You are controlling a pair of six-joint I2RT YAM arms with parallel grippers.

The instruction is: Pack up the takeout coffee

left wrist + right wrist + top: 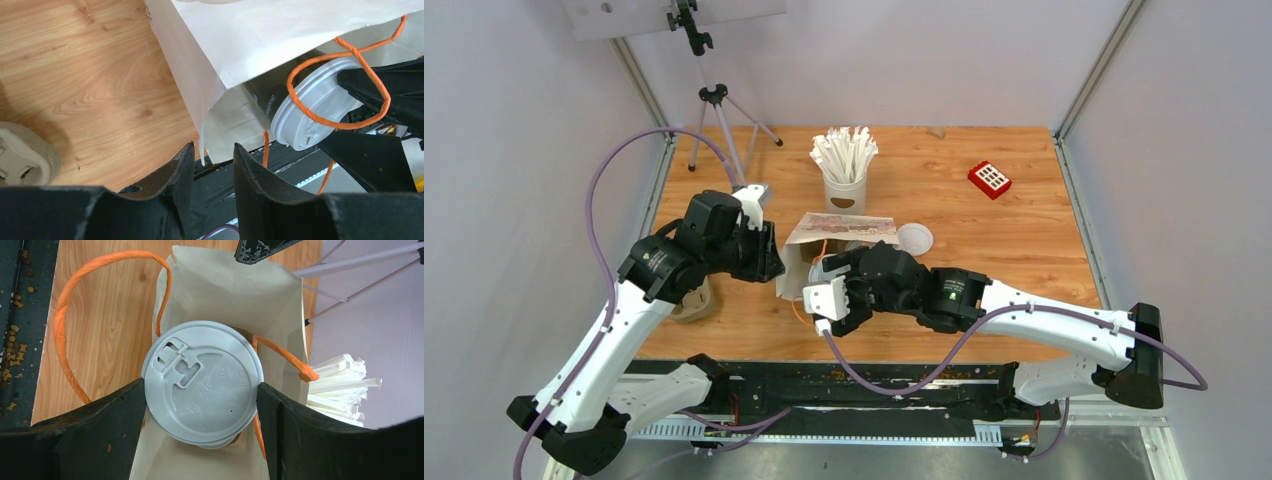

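A white paper bag (844, 228) with orange cord handles (65, 320) lies on its side, mouth towards the arms. My right gripper (201, 385) is shut on a takeout coffee cup by its white lid (202, 390), and holds it in the bag's mouth. The left wrist view shows that lid (315, 110) and a strip of dark cup wall (265, 97). My left gripper (212, 147) is open at the bag's left mouth edge (204, 145), which hangs loose between the fingertips. A second round white lid (914, 238) sits on the table beside the bag; there is no cup under it.
A white cup of paper-wrapped sticks (845, 170) stands behind the bag. The beige pulp carrier (692, 302) lies under the left arm, also seen from the left wrist (22, 160). A red block (989, 179) is at the back right. A tripod (714, 110) stands back left.
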